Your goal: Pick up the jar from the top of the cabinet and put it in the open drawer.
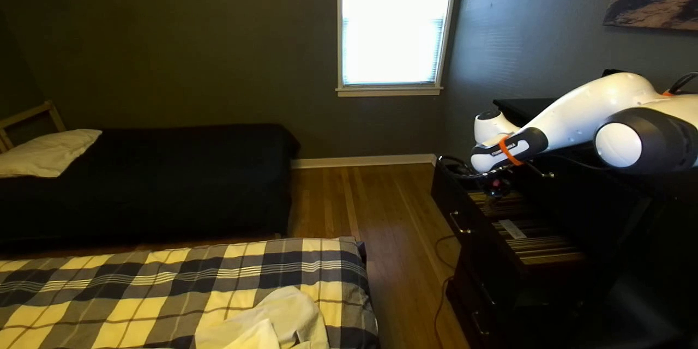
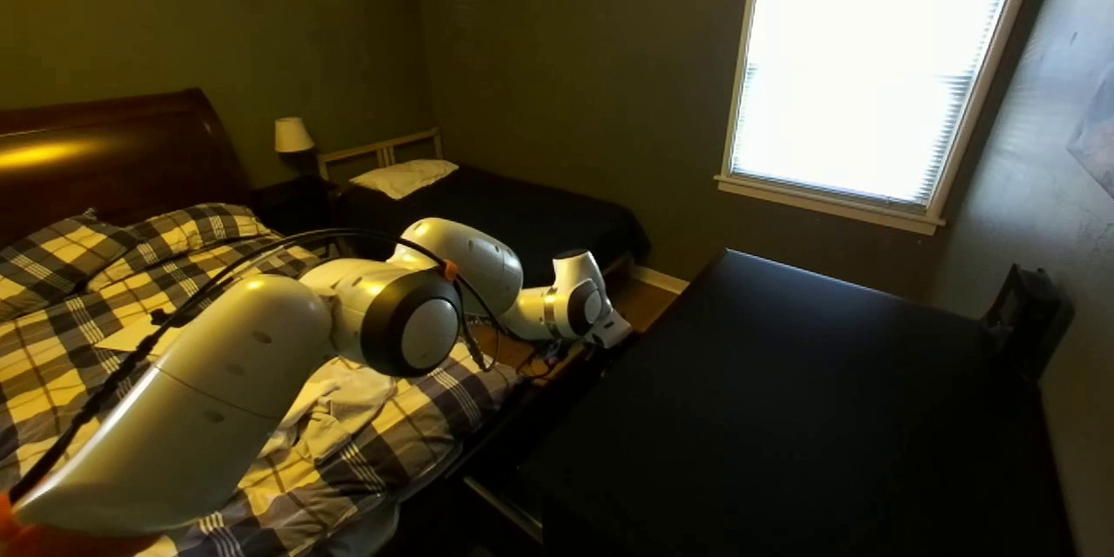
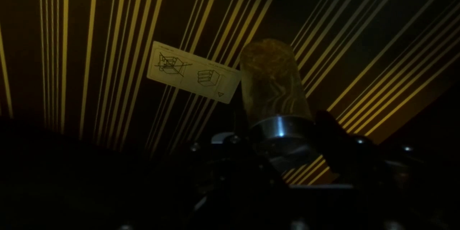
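The jar (image 3: 275, 82) shows in the wrist view, a clear jar with a shiny metal lid. My gripper (image 3: 282, 127) has a finger against each side of the lid, and the jar's body points away from the gripper. The open drawer (image 3: 107, 61) with its striped inside lies behind the jar; I cannot tell whether the jar touches the bottom. In an exterior view the gripper (image 1: 496, 188) is over the far part of the drawer (image 1: 551, 242), and the jar is too dark to make out clearly. The black cabinet (image 2: 783, 400) stands beside the arm.
A white label (image 3: 194, 72) lies on the drawer bottom beside the jar. The drawer front has a metal handle (image 1: 459, 222). A dark object (image 2: 1027, 318) stands on the cabinet top by the wall. A plaid bed (image 1: 180, 283) is across the floor gap.
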You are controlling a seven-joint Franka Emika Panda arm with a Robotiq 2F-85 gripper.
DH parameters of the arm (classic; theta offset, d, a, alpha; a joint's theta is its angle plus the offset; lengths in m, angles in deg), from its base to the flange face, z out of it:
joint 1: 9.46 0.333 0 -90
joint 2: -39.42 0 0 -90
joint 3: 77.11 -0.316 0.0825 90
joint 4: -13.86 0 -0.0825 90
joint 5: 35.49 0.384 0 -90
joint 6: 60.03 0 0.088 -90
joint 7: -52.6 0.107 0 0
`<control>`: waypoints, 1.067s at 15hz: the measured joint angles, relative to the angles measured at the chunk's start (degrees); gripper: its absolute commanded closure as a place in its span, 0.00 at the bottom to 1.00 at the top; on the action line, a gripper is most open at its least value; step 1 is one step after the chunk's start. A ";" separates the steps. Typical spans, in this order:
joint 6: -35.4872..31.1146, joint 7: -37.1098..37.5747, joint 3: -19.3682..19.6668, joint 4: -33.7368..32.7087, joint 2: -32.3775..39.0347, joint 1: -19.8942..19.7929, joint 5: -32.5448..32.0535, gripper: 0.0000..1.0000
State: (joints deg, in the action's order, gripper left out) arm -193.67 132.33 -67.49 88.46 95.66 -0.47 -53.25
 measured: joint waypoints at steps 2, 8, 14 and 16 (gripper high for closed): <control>0.00 -0.61 0.03 -0.54 0.85 0.00 0.06 0.75; 0.00 -2.90 0.09 -2.15 3.15 0.00 0.44 0.75; 0.00 -5.15 0.21 -3.14 4.50 0.00 1.12 0.75; 0.00 -5.88 0.25 -3.48 4.97 0.00 1.29 0.75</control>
State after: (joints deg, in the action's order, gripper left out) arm -193.67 126.45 -67.25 84.97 100.63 -0.46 -51.95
